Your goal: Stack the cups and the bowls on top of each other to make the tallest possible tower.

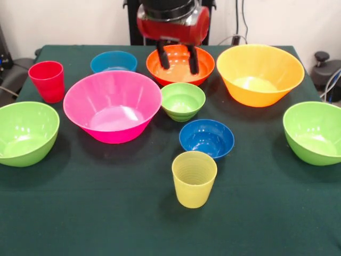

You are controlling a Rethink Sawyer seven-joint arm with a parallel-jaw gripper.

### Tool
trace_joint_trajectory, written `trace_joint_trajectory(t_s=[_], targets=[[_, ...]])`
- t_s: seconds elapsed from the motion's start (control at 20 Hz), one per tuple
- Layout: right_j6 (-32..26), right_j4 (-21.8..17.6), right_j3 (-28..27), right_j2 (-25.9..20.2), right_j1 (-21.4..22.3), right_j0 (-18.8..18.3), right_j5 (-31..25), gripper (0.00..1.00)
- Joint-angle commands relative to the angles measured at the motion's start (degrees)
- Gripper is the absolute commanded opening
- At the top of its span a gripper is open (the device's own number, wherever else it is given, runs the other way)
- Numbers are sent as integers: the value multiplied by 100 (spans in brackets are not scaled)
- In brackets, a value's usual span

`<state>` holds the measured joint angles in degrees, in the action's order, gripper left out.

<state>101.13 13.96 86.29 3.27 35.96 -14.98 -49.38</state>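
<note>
My pincer [178,57] hangs over the glossy orange-red plastic bowl [180,65] at the far middle of the dark green cloth-covered worktop [266,208], its two black fingers [162,55] spread apart and pointing down into the bowl's mouth, with nothing held between them. Every container I can see into looks empty, and none is stacked on another. The big pink plastic bowl [112,105] sits left of centre, and the small lime green bowl [183,101] stands just beside its rim. Behind the pink one lies the light blue bowl [113,62], and the red plastic tumbler [48,80] stands upright toward the left edge. The large yellow-orange bowl [260,74] is off to the right of the orange-red one. Two medium lime green bowls flank the scene, one at the left edge [26,133], one at the right edge [314,132]. The dark blue bowl [206,138] sits near the middle, and the pale yellow ribbed tumbler [194,178] stands upright just in front of it.
</note>
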Motion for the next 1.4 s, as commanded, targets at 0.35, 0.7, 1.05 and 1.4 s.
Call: trace_joint_trajectory(t_s=[0.35, 0.7, 1.05, 1.4], targets=[[654, -321, 2630, -459, 617, 912, 1590, 100], [794, -396, 2960, -459, 318, 1385, 2603, 100], [625, -561, 2761, -200, 1, 1497, 2767, 100], [354, -656, 3026, -345, 219, 1102, 2647, 100]])
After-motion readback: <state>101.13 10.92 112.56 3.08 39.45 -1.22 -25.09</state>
